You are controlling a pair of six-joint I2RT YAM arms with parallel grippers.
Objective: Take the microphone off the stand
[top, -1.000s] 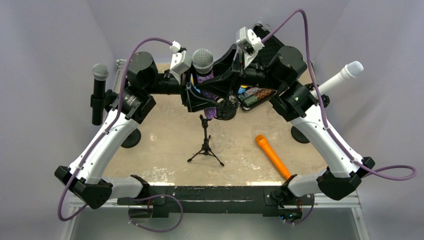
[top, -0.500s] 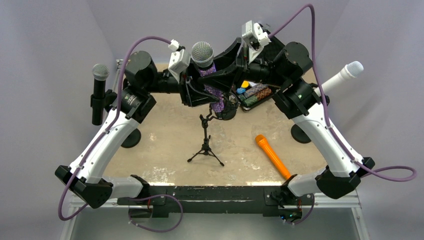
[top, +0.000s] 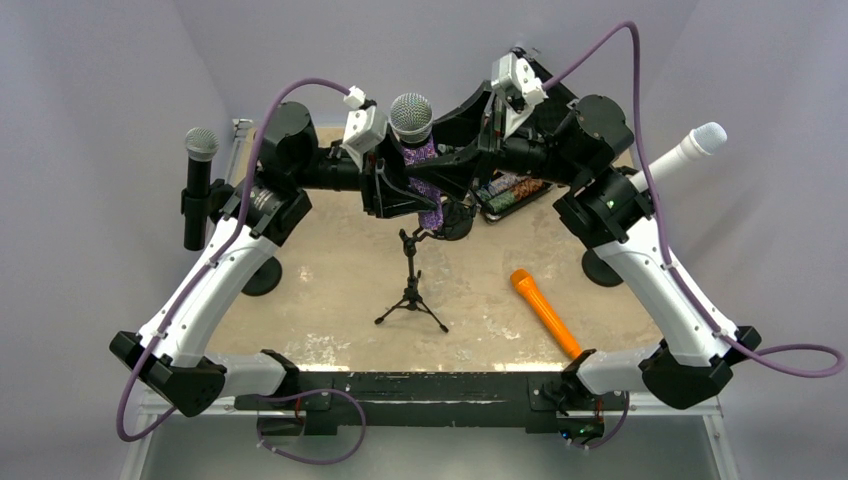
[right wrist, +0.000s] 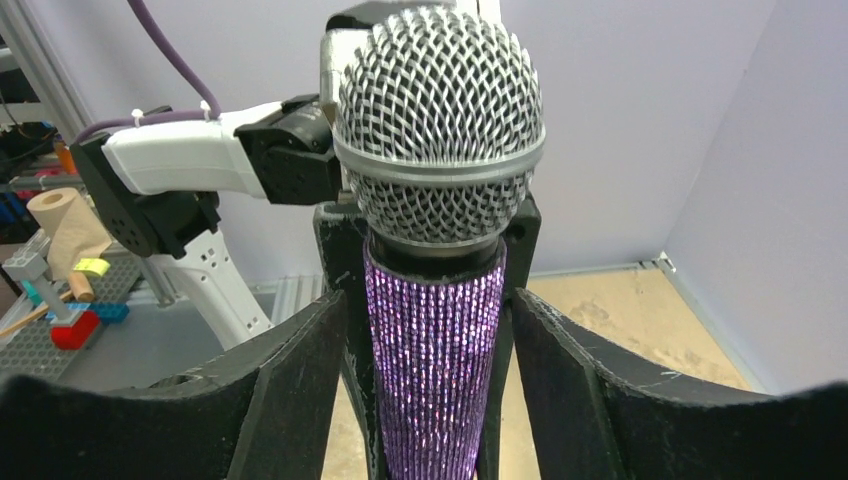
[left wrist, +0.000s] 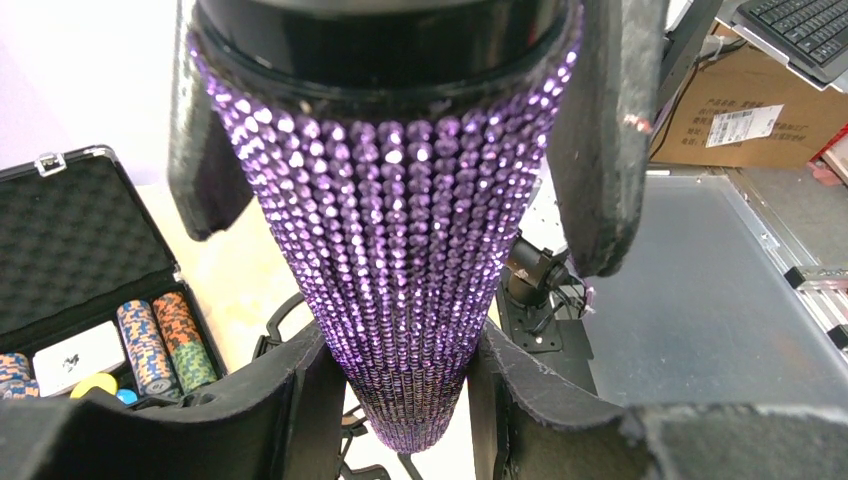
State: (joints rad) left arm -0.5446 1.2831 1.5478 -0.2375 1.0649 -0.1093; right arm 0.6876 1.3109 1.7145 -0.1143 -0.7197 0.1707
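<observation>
Purple-studded microphone (top: 418, 165) sits clamped in the jaws of the left gripper (left wrist: 400, 345), apparently clear of the stand (top: 410, 285). The jaws of the right gripper (right wrist: 430, 300) gape around it and should next close.

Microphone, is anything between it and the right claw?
Nothing visible. The right claw is open around the microphone, with a gap on each side of its purple handle. The left claw grips it.
</observation>
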